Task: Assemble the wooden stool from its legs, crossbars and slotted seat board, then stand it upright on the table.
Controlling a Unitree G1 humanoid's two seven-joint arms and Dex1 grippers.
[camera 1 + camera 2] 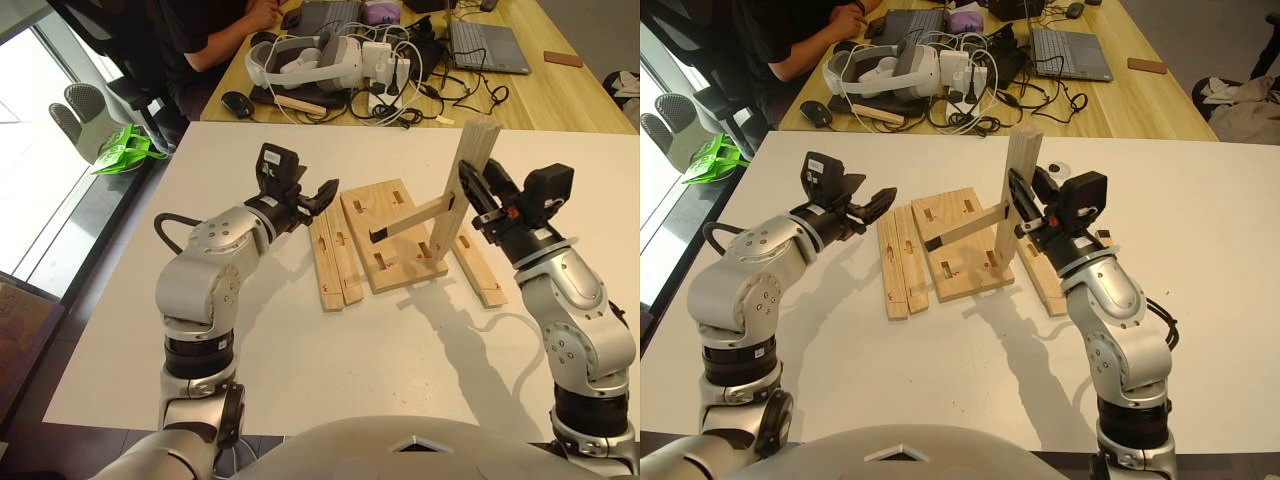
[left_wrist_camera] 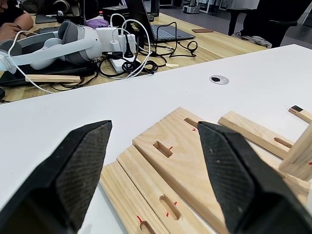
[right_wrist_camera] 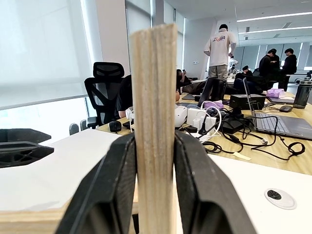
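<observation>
**Q:** Right gripper [image 1: 478, 200]?
**A:** Clamped on one leg [image 1: 472, 150], held upright, crossbar [image 1: 412, 218] jutting sideways. The leg's foot meets the seat board [image 1: 365, 215], which lies flat on the table [image 1: 300, 400].
**Q:** Left gripper [image 1: 322, 197]?
**A:** Fingers wide apart, empty, above the spare legs [image 1: 335, 262] beside the board.
**Q:** Handling note?
**A:** Probably seating the leg: keep it plumb, line it up with the slot, press straight down, and steady the board.

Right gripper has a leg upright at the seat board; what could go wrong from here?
1. The leg, clamped in the right gripper, carries a jutting crossbar; any tilt could misalign it with the seat board.
2. The open left gripper hovers near two flat legs and might knock them.
</observation>
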